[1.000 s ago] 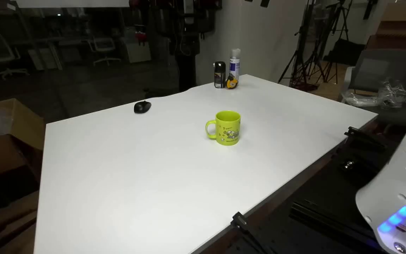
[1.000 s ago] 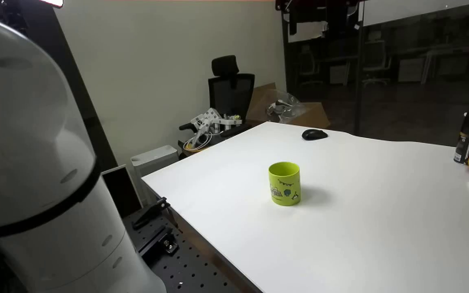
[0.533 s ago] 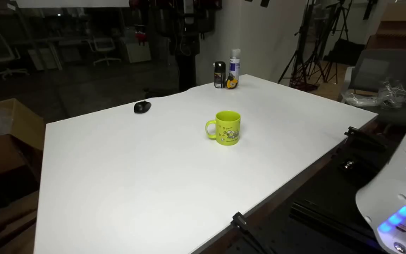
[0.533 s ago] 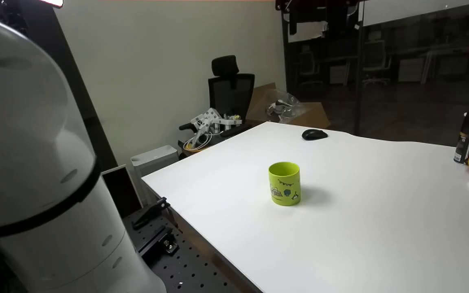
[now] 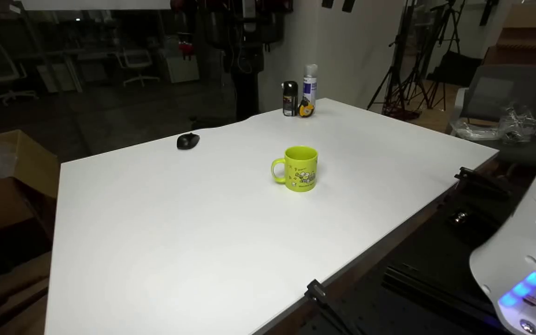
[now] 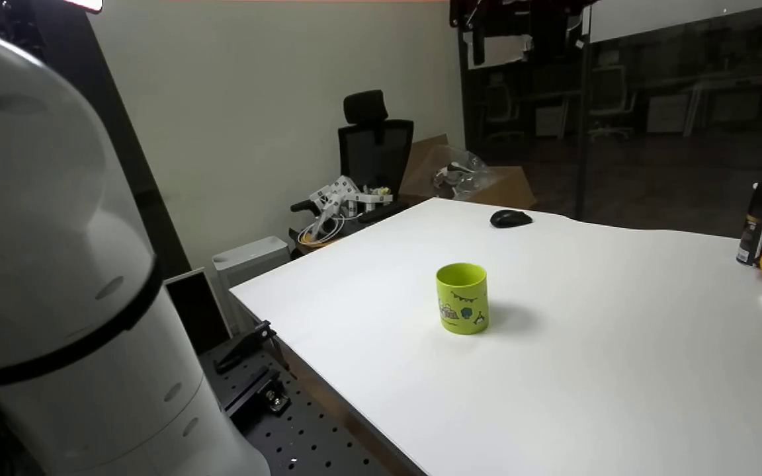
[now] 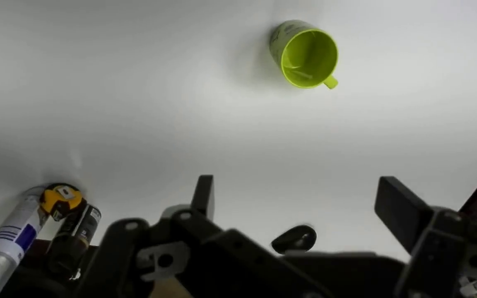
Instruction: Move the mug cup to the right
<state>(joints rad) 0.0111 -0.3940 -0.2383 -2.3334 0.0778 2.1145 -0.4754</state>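
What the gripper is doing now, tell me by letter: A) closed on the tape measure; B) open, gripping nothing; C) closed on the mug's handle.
B: in the wrist view the gripper has its fingers wide apart, nothing clamped between them, and the mug clear of them.

My arm (image 6: 50, 218) is glossy white, with a black band (image 6: 120, 325), oval dimples (image 6: 110, 287), blue lights (image 5: 522, 289) and a silver screw (image 5: 528, 325); my gripper (image 7: 298, 196) is black, with flat pads (image 7: 400, 211).

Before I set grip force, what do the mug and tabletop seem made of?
Mug: probably glazed ceramic, glossy, by apparent reflections inside; plastic is possible. Tabletop: perhaps laminate or painted board, smooth and semi-gloss, by its blurred bright reflection.
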